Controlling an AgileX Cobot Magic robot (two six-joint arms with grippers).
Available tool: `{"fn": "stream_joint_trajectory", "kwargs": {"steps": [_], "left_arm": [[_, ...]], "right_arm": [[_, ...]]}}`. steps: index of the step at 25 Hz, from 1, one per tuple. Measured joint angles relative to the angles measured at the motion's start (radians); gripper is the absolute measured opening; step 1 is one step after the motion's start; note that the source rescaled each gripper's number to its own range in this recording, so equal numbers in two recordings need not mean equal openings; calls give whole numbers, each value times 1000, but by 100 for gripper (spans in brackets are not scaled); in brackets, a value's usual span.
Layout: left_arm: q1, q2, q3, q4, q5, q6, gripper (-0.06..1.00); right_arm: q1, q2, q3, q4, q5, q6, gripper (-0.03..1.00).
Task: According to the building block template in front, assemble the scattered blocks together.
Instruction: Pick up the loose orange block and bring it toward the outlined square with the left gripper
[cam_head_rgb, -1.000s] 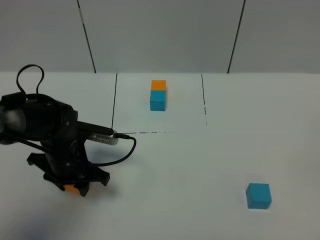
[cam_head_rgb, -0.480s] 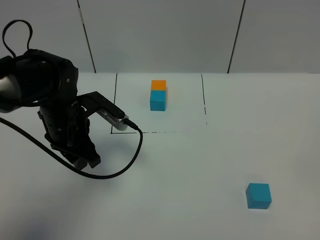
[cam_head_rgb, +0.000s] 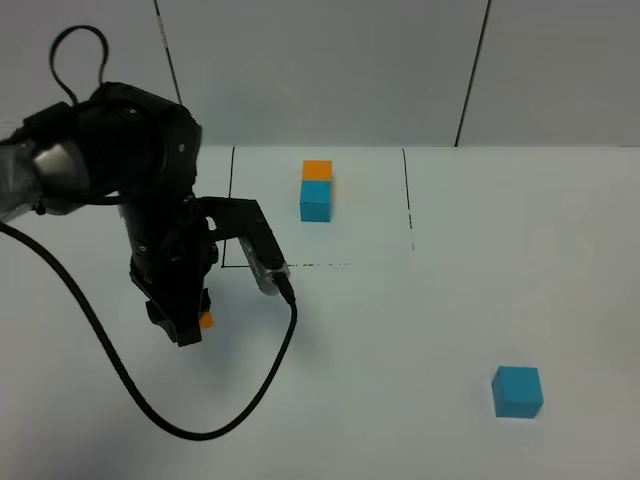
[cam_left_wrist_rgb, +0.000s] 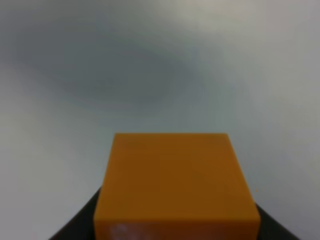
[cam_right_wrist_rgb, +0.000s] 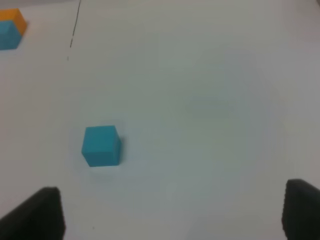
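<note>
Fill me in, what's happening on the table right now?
The left tool is shut on the orange cube, apparently holding it just above the table on the left side. The cyan cube lies alone at front right. The right tool hangs open near it, touching nothing. The template pair, orange behind cyan, sits inside its black outline at the back.

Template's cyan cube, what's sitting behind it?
The template's orange cube sits right behind the cyan cube, touching it. The orange cube's top shows; its front face is hidden by the cyan one.
</note>
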Motion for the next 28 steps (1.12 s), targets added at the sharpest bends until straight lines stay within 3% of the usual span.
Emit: {"fn": "stream_joint_trajectory", "kwargs": {"steps": [4,12,19,28], "left_arm": [[-74,68,-48,71,-1,16,0],[-181,226,-147,79,-79,111,0],[-198,312,-162,61,-159,179,0],[-200,317,-168,8,-205,189,0]], "right_arm": [[0,0,0,0,0,0,74],[0,0,0,0,0,0,74],[0,0,0,0,0,0,74],[0,0,0,-5,0,0,74]]}}
